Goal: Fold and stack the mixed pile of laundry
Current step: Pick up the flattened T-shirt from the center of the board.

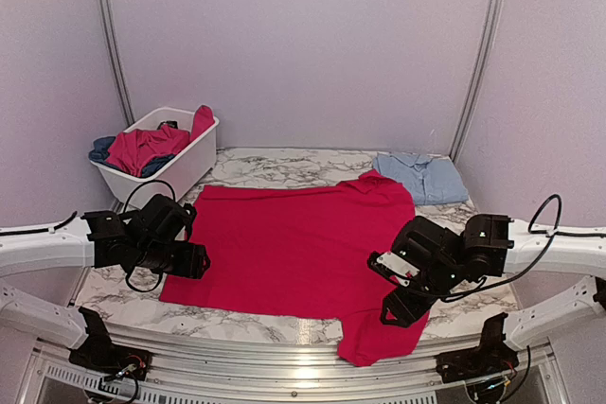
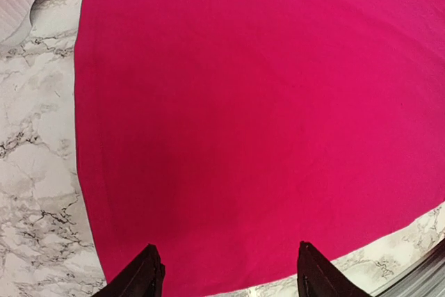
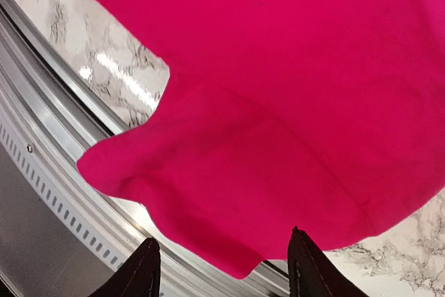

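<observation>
Red shirt [image 1: 294,243] lies spread flat on the marble counter [image 1: 275,166], one sleeve over the near edge; left jaws and right jaws stand wide above it, empty. Folded blue shirt [image 1: 421,177] sits far right.

The top external view looks down and forward from above and behind the arm bases. It takes in the whole marble bench [image 1: 275,166], with the red shirt [image 1: 294,243] at centre, a white basket [image 1: 180,175] at upper left and a light blue shirt [image 1: 421,177] at upper right. The left wrist view faces down, close over the red shirt's left part, with the left gripper [image 2: 224,277] at the bottom edge. The right wrist view sits equally close over the sleeve [image 3: 208,172] and the metal rail [image 3: 49,172], with the right gripper [image 3: 222,269] at the bottom edge. All three views share the red shirt and the marble.
</observation>
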Action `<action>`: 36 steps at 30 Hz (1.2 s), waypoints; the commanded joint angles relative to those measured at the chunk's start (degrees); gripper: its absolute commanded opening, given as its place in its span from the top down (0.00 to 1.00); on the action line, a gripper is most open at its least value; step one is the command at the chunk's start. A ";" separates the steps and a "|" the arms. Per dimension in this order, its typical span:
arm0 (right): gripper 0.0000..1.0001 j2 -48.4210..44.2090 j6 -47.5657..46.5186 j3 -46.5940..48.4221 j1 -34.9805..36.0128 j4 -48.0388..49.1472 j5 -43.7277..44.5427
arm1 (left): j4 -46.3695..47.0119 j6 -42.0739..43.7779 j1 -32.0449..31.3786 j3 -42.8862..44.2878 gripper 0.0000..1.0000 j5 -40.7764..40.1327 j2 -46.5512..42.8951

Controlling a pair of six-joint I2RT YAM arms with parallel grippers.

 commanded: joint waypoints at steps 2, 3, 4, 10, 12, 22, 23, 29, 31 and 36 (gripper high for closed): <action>0.44 2.45 3.00 -0.84 6.89 -5.53 -1.32 | -5.34 -5.15 -0.57 -1.49 0.33 -0.15 -0.17; 0.45 2.66 3.22 -1.06 8.43 -5.72 -1.63 | -5.48 -5.49 -0.58 -1.63 0.33 -0.08 -0.35; 0.45 2.78 3.27 -1.58 10.15 -5.68 -2.12 | -5.57 -5.81 -0.58 -1.87 0.33 -0.03 -0.40; 0.46 5.37 2.13 -3.82 15.42 -6.27 -2.97 | -5.87 -6.17 -0.57 -2.15 0.34 0.13 1.22; 0.47 5.70 1.90 -4.45 15.83 -5.17 -2.58 | -5.95 -6.21 -0.52 -2.08 0.34 -0.04 1.23; 0.55 13.29 4.17 -4.41 17.04 -5.99 2.72 | -4.28 -6.61 -0.43 -2.97 0.34 1.23 2.31; 0.55 14.12 4.17 -4.32 17.54 -6.05 2.73 | -4.28 -6.67 -0.28 -3.19 0.34 1.07 2.43; 0.72 15.41 4.87 -4.50 17.64 -5.72 3.24 | -4.18 -8.51 1.54 -5.83 0.37 -0.13 2.97; 0.84 16.13 5.03 -4.40 17.64 -5.47 5.01 | -4.94 -9.33 2.26 -6.69 0.39 -1.42 2.38; 1.00 15.22 6.24 -3.96 17.66 -6.18 7.71 | -7.77 -15.28 2.48 -9.13 0.47 -2.87 -3.05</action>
